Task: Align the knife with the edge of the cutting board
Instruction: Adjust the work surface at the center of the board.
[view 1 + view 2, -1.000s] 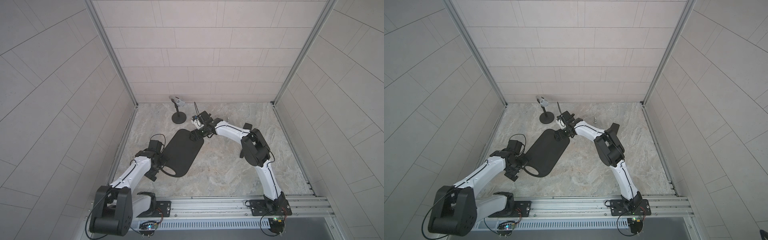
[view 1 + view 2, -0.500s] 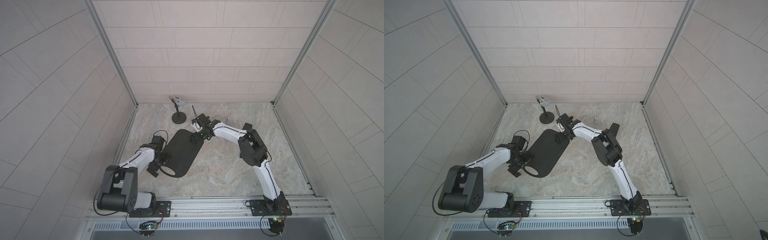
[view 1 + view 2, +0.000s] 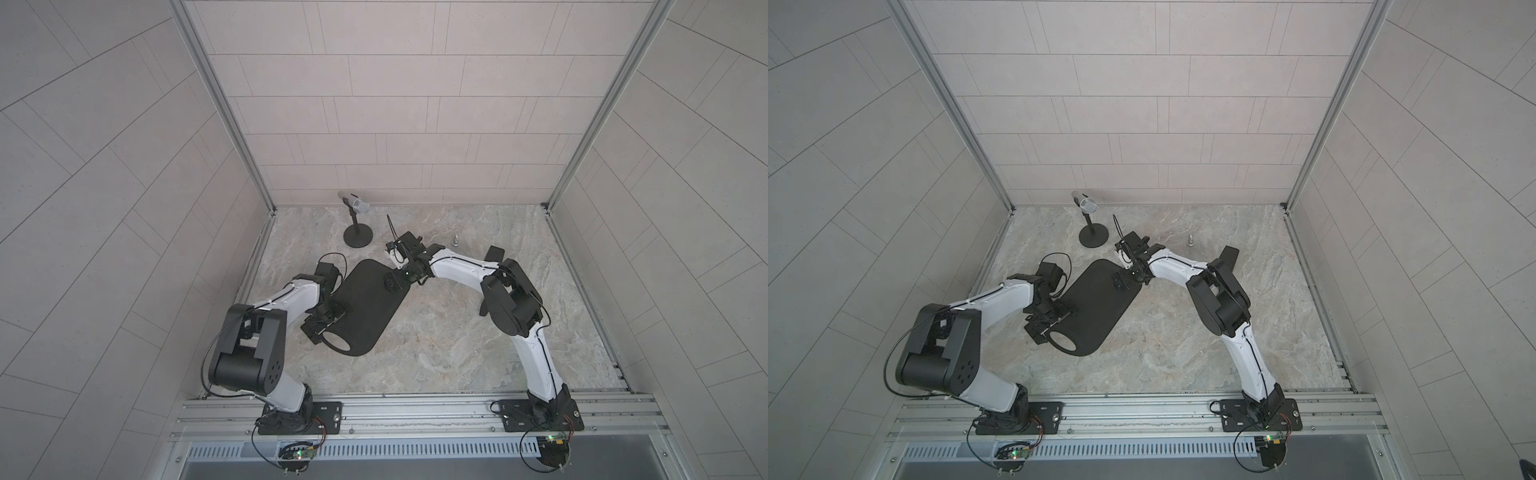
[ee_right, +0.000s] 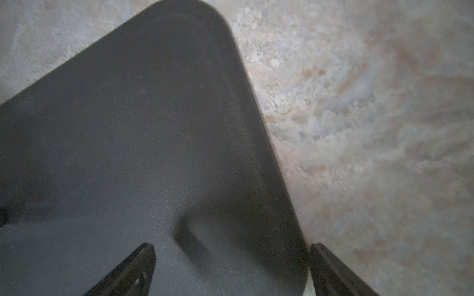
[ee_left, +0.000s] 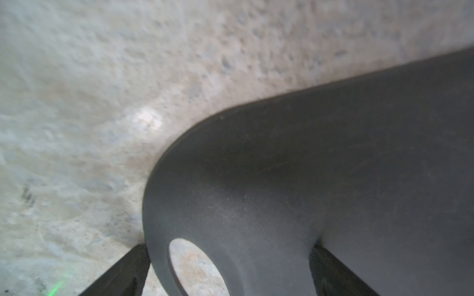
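The black cutting board (image 3: pixel 370 307) (image 3: pixel 1096 307) lies diagonally on the marble table, its oval hole toward the near left. My left gripper (image 3: pixel 326 326) (image 3: pixel 1047 326) (image 5: pixel 229 244) is open at that holed end, with the board's rounded corner (image 5: pixel 307 166) between its spread fingers. My right gripper (image 3: pixel 397 282) (image 3: pixel 1123 282) (image 4: pixel 230 246) is open at the far end. One of its fingers (image 4: pixel 133 269) is over the board (image 4: pixel 128 128) and the other is just off the long edge. The knife lies on the table off the board, partly hidden under my right arm's elbow.
A microphone on a round black base (image 3: pixel 357 239) (image 3: pixel 1093 237) stands behind the board's far end. A small metal piece (image 3: pixel 456 240) (image 3: pixel 1190 240) sits on the table behind the right arm. Walls enclose the table on three sides, with an aluminium rail (image 3: pixel 415 409) at the front.
The left arm's elbow has swung up and inward while its gripper stays at the holed end. The right gripper has shifted a little along the far end. The board has not visibly moved.
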`<action>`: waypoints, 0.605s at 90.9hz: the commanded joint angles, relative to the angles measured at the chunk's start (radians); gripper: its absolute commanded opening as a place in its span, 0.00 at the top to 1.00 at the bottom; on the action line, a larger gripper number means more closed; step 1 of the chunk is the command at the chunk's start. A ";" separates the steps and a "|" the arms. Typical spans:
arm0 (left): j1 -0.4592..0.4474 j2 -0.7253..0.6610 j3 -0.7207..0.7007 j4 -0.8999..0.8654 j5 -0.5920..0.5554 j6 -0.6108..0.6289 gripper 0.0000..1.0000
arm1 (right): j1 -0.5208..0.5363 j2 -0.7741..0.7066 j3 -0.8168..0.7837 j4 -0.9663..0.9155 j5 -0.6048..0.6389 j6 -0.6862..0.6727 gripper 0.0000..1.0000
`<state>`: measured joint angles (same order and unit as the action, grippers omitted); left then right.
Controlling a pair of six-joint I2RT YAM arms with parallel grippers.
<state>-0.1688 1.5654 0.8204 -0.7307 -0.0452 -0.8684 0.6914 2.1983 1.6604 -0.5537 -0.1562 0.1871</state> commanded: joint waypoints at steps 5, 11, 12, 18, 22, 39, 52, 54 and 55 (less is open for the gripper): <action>-0.044 0.062 0.038 0.072 0.058 0.047 0.00 | 0.016 -0.030 -0.126 -0.076 -0.031 0.030 0.06; -0.061 0.081 0.060 0.065 0.058 0.055 0.00 | 0.016 -0.047 -0.164 -0.061 -0.029 0.035 0.06; -0.064 0.086 0.064 0.063 0.057 0.057 0.00 | 0.016 -0.050 -0.169 -0.060 -0.030 0.036 0.06; -0.079 0.105 0.082 0.057 0.052 0.063 0.00 | 0.016 -0.064 -0.201 -0.051 -0.031 0.041 0.07; -0.087 0.113 0.090 0.056 0.052 0.064 0.00 | 0.016 -0.073 -0.220 -0.047 -0.029 0.045 0.07; -0.123 0.144 0.122 0.046 0.041 0.072 0.00 | 0.016 -0.141 -0.322 -0.009 -0.016 0.073 0.07; -0.146 0.165 0.154 0.022 0.019 0.081 0.00 | 0.016 -0.183 -0.386 0.018 -0.022 0.097 0.08; -0.148 0.165 0.155 0.022 0.016 0.081 0.00 | 0.016 -0.190 -0.396 0.024 -0.026 0.101 0.08; -0.147 0.165 0.155 0.022 0.015 0.082 0.00 | 0.016 -0.193 -0.398 0.026 -0.026 0.102 0.08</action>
<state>-0.2886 1.6905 0.9627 -0.7712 -0.0711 -0.7940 0.6785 1.9972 1.3365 -0.4561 -0.0616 0.2291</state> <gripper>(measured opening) 0.999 0.926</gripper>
